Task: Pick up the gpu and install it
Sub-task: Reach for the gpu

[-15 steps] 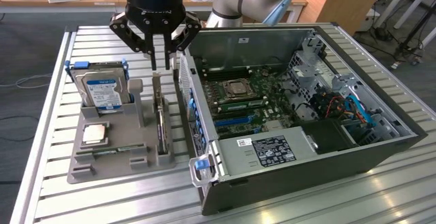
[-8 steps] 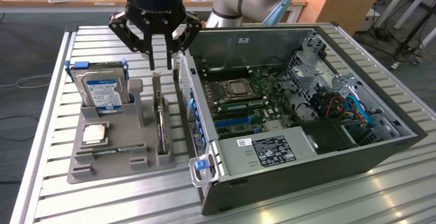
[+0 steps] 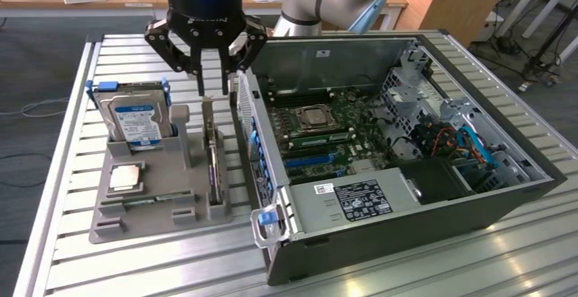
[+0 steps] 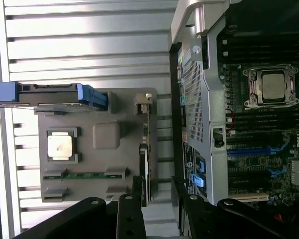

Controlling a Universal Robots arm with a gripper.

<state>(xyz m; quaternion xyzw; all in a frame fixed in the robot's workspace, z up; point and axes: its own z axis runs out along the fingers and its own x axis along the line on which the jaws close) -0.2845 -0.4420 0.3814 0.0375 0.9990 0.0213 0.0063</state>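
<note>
Slatted alu table (image 3: 135, 270), wood desks (image 3: 91, 3) behind, grey floor (image 3: 27, 67).

No word or number can be read for certain. On the hard drive (image 3: 122, 99), at nine o'clock of the computer case (image 3: 361, 48), a blue-and-white label (image 3: 138, 120) is seen, its print too small. On the power supply (image 3: 312, 212) a black label (image 3: 363, 200) with white print is borne, with a white sticker (image 3: 323, 189) at its ten o'clock; neither can be read.
</note>
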